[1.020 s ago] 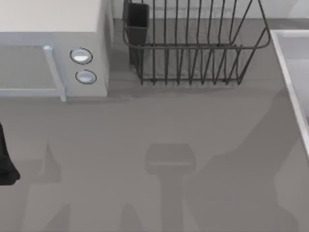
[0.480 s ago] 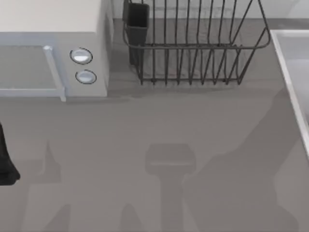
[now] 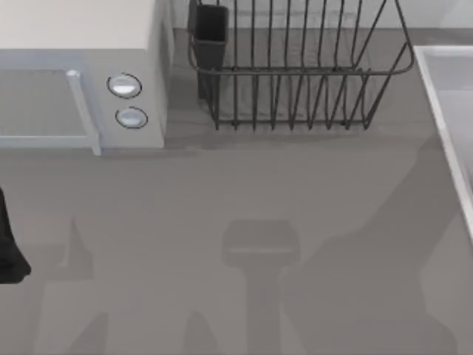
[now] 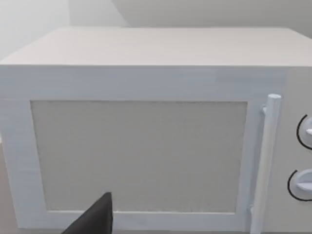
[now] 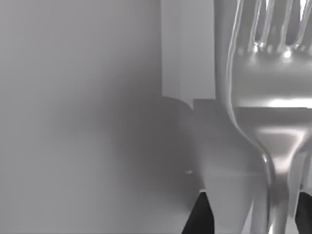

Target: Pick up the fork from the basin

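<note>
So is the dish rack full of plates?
No, the black wire dish rack holds no plates; just bare wires and a dark cup at its corner.

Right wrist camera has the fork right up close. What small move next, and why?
Probably a short, slow descent of the right arm onto the fork. It looms very close in the right wrist view, tines and neck over the pale basin surface. Finger state is unclear, so check before closing.

Soft, even light; broad blurred shadows cross the table (image 3: 222, 192), bright glare streaks the fork (image 5: 273, 97).
</note>
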Available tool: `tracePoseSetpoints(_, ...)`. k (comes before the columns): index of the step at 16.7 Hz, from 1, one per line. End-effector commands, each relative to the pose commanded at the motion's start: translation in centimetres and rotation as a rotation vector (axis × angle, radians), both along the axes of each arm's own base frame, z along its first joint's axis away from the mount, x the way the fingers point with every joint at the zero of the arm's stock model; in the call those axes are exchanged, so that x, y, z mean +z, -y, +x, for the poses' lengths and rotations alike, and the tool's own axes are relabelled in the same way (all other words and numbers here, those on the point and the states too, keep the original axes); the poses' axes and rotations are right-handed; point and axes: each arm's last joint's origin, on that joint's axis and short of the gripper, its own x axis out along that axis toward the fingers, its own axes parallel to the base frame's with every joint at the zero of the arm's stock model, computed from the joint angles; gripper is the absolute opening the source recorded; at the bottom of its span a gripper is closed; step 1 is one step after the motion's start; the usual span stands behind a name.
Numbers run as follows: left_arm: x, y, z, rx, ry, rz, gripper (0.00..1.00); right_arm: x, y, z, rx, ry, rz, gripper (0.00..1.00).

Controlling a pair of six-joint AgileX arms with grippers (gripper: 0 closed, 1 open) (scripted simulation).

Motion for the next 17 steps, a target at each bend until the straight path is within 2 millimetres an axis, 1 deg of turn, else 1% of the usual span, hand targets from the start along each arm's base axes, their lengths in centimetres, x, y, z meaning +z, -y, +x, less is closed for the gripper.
tracePoseSetpoints(1,0.0,0.0,0.0,0.000,0.000,0.000,1.00,0.0,0.0,0.0,0.000,0.000,0.000,0.00)
tracePoseSetpoints(8,0.0,0.0,0.0,0.000,0.000,0.000,1.00,0.0,0.0,0.0,0.000,0.000,0.000,0.00)
tracePoseSetpoints(9,0.0,0.0,0.0,0.000,0.000,0.000,1.00,2.3,-0.1,0.5,-0.006,0.045,-0.001,0.00)
tracePoseSetpoints(11,0.0,0.0,0.0,0.000,0.000,0.000,1.00,2.8,0.0,0.6,-0.006,0.047,-0.001,0.00)
tracePoseSetpoints(13,0.0,0.0,0.0,0.000,0.000,0.000,1.00,4.5,0.1,1.0,-0.006,0.049,-0.002,0.00)
tracePoseSetpoints(15,0.0,0.0,0.0,0.000,0.000,0.000,1.00,7.0,0.2,1.2,-0.006,0.044,0.000,0.00)
tracePoseSetpoints(17,0.0,0.0,0.0,0.000,0.000,0.000,1.00,10.1,0.2,1.3,-0.006,0.036,0.002,0.00)
